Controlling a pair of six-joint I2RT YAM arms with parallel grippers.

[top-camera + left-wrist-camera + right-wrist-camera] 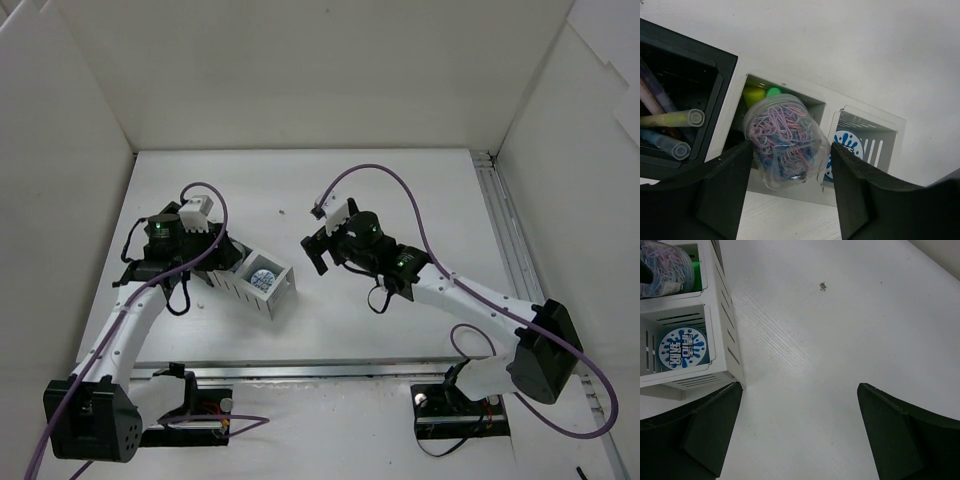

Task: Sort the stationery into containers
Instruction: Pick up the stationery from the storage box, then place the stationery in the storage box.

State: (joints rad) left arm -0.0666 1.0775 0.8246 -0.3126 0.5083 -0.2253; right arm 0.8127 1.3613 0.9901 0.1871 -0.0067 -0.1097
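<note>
L gripper (790, 150) is shut tight on 1 jar (785, 160). The jar is clear & round, full of pink, purple & blue clips (780, 122). 2 black fingers (722, 195) press it, 1 on each side. The jar hangs tilted at the mouth of the middle box (807, 94). Can't tell if it's partly inside.

3 boxes (238, 288) show in the L wrist view, joined in a row: 1 black box (727, 62), then 2 white ones.

- Black box: 1 yellow marker (675, 119), 1 blue marker (666, 143), plus thin pens (650, 87) behind. About 2 pens, hard to count.
- Middle box: 2 marker tops poke out behind the jar, 1 yellow top (754, 96) & 1 green top (773, 91).
- End box (875, 116): 1 round tub lies flat on the bottom. Its face is blue & white.

R gripper (799, 390) is wide open w/ nothing in it. It hangs over the bare table (815, 340), just beside the end box. 1 tiny speck (823, 286) sits on the table, well apart from the boxes.
</note>
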